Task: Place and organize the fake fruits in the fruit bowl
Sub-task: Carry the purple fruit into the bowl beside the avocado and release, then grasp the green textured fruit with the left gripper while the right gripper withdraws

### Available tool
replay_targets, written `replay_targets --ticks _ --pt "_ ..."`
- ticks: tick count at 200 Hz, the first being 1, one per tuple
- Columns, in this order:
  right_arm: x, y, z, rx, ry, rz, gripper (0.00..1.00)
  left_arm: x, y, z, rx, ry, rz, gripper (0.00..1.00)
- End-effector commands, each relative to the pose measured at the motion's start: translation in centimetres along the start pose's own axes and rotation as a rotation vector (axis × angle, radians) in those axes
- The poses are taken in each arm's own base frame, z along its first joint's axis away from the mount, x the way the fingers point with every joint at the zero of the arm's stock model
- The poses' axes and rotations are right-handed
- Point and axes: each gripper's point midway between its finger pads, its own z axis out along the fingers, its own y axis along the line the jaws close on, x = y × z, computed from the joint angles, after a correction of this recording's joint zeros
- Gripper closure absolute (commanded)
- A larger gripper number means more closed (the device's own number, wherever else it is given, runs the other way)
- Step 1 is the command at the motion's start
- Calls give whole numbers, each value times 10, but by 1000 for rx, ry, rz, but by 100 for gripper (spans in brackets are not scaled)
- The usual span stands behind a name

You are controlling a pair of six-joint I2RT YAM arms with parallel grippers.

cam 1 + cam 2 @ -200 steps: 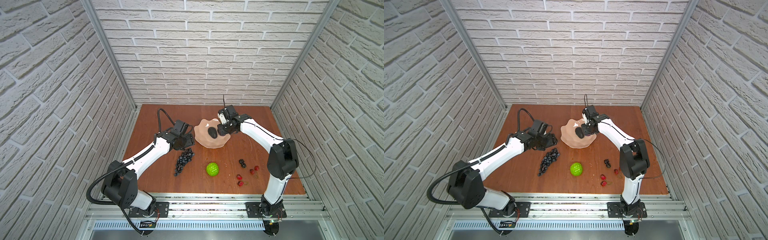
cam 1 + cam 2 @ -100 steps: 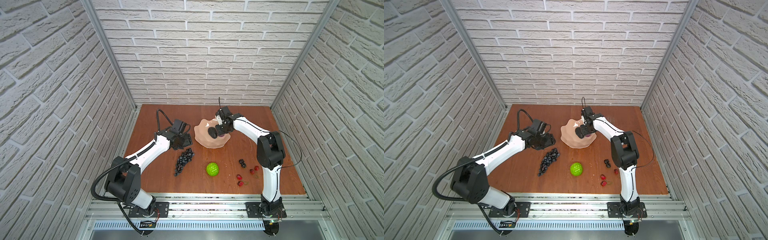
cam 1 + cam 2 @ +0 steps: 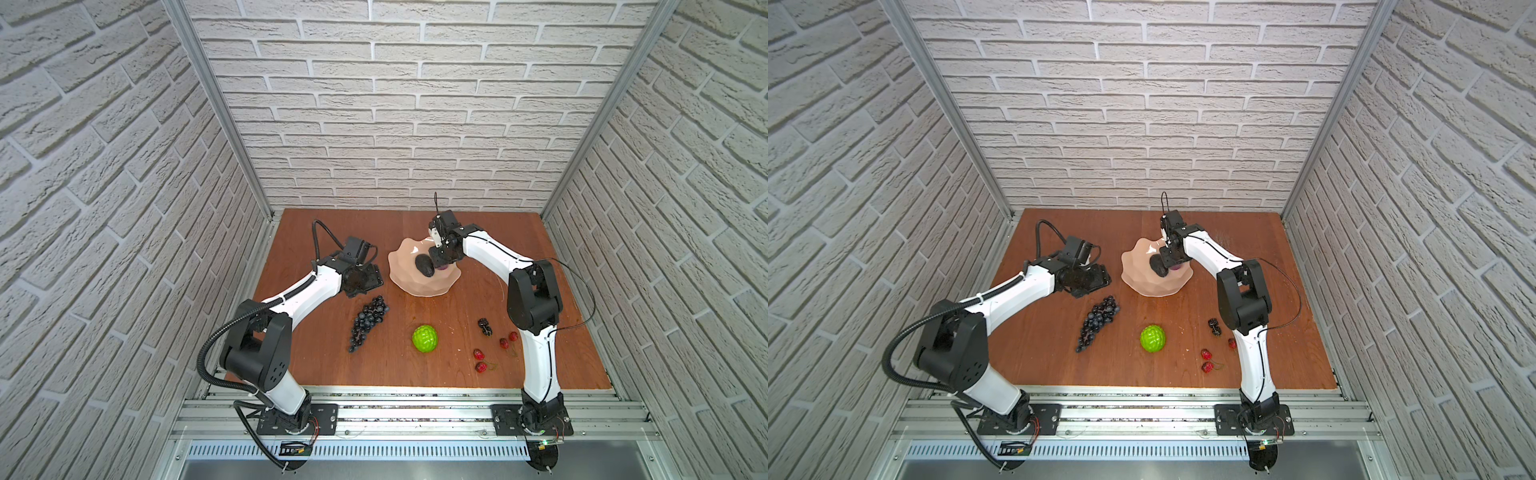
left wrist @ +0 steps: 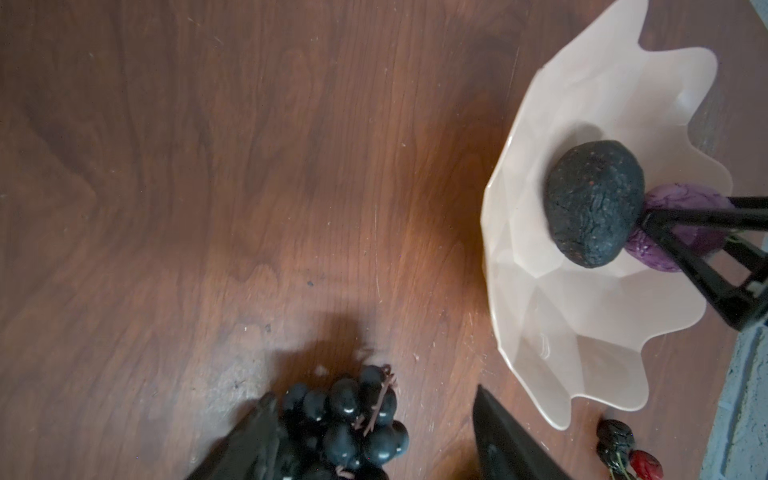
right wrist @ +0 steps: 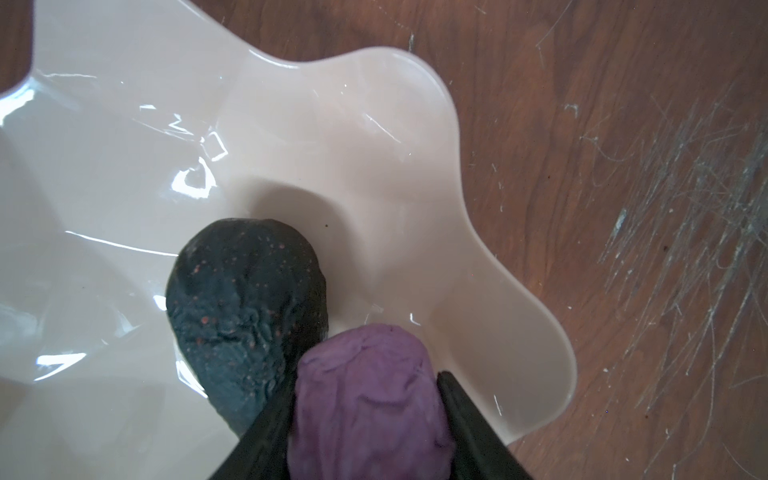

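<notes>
1. Right gripper (image 5: 366, 383) clasps the purple fruit (image 5: 365, 419) low inside the bowl (image 5: 374, 137), with the avocado (image 5: 245, 299) just beside.
2. We should release gently and lift straight, lest the fruit roll.
3. Left gripper (image 4: 374, 395) is spread above the grapes (image 4: 353, 424).

Brown wooden tabletop (image 3: 519, 237) carries: fruit bowl (image 3: 415, 291), grape bunch (image 3: 365, 322), green bumpy fruit (image 3: 425, 338), black berries (image 3: 485, 326), red cherries (image 3: 480, 354).

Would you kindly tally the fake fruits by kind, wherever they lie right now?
Grape bunch: 1
Avocado: 1
Purple fruit: 1
Bumpy green fruit: 1
Black berry cluster: 1
Red cherries: 4
Total: 9
</notes>
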Motion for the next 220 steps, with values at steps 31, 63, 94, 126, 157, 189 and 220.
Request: replay_targets --ticks 31,63,94,126,157,189,220 --pt "-1 5 3 -37 12 5 44 -12 -16 6 59 8 17 27" --pt "2 4 12 -26 24 -6 42 -11 -20 1 77 13 9 27" --pt "1 1 15 -7 20 -24 35 -9 -20 -12 75 -9 13 27" --pt "-3 -1 6 0 4 -23 30 0 -22 -25 73 0 24 27" --pt "-17 2 -34 -31 -73 -11 28 15 -26 -38 90 25 44 26" --pt "-19 5 -70 -46 -130 -15 27 43 -30 -47 109 82 79 26" --pt "-8 13 -107 -67 -169 -24 26 72 -38 -53 133 135 155 23"
